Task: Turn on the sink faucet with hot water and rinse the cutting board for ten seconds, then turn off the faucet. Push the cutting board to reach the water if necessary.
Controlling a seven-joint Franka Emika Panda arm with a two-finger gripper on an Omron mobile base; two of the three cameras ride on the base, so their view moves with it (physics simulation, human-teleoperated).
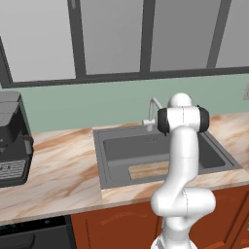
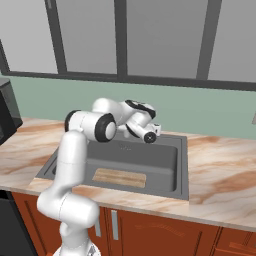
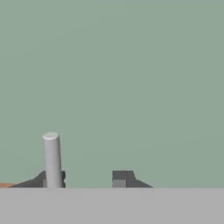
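A small light-grey sink faucet [image 1: 153,111] stands at the back rim of the dark-grey sink [image 1: 99,155], set in a marbled peach tabletop [image 1: 58,170]. A light-tan cutting board [image 2: 119,177] lies flat on the basin floor near the front wall. The tool [image 3: 85,177] reaches toward the faucet, its tips parted with a light-grey rod, probably the lever [image 3: 52,159], beside one tip.
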